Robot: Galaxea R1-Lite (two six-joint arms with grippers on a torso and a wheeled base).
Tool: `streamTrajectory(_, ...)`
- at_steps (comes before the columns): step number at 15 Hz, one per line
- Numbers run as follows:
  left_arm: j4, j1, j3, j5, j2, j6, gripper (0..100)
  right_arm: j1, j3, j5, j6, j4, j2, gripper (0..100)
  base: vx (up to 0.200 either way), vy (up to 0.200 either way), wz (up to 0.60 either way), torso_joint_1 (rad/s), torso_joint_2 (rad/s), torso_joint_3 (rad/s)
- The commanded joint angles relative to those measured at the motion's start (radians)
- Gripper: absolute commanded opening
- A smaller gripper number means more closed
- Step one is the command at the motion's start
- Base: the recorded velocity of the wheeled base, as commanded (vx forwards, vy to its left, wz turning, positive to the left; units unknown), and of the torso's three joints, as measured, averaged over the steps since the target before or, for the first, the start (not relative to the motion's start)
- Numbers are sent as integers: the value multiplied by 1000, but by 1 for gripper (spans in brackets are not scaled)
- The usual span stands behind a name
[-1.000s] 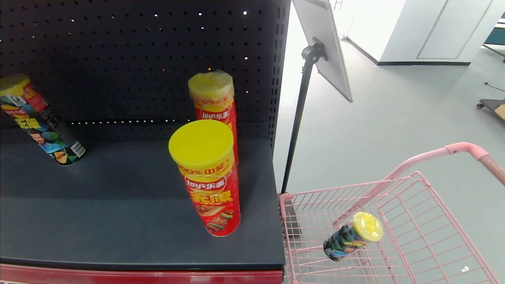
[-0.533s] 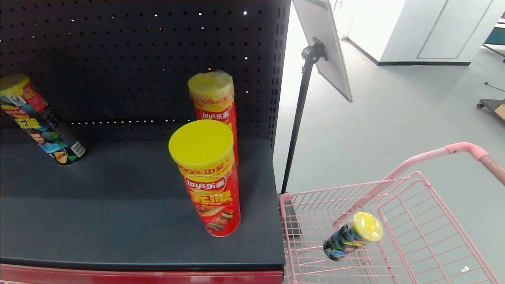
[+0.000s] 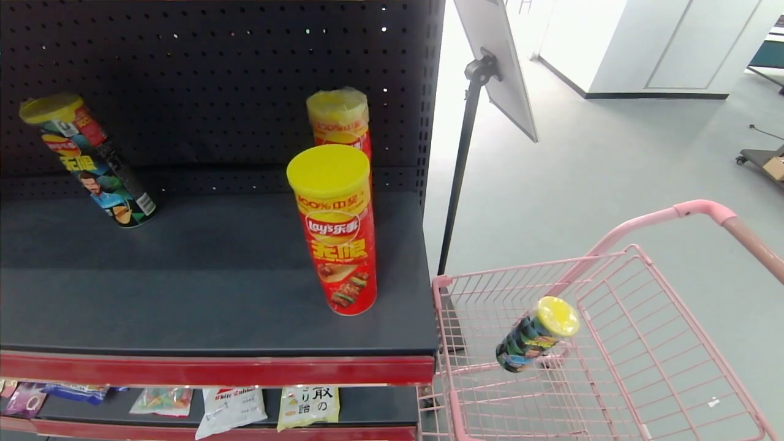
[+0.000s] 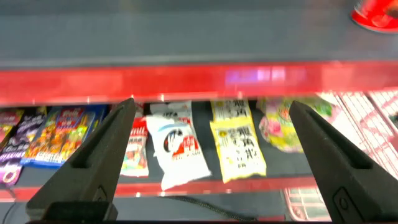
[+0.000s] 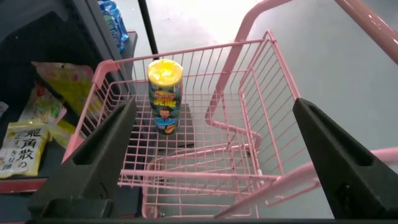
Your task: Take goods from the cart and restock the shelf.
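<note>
A dark patterned chip can with a yellow lid (image 3: 534, 334) (image 5: 165, 95) stands upright in the pink wire cart (image 3: 643, 343) (image 5: 249, 93). On the dark shelf (image 3: 184, 282) a red can with a yellow lid (image 3: 337, 236) stands near the front, a second red can (image 3: 340, 122) stands behind it, and a dark patterned can (image 3: 86, 159) stands at the far left. My right gripper (image 5: 214, 115) is open, pointing toward the cart, with the can well beyond its fingers. My left gripper (image 4: 211, 121) is open in front of the shelf's red front edge (image 4: 199, 81).
Snack bags (image 3: 269, 407) (image 4: 205, 146) lie on the lower shelf. A black pole carrying a white board (image 3: 496, 67) stands between shelf and cart. Grey open floor (image 3: 612, 165) stretches to the right beyond the cart.
The head view has shifted, pulling back so the lower shelf with snack bags now shows. The cans and the cart keep their places.
</note>
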Motion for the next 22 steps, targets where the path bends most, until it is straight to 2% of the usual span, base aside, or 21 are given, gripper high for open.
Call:
streamTrajectory(1,0,0,0,0,0,0,100,0,0,0,0,-1,1,100,-200,0,0,2,2,2)
streamTrajectory(22,0,0,0,0,0,1,100,2,0,7,0,-1,1,100,0,0,0,0,0,0)
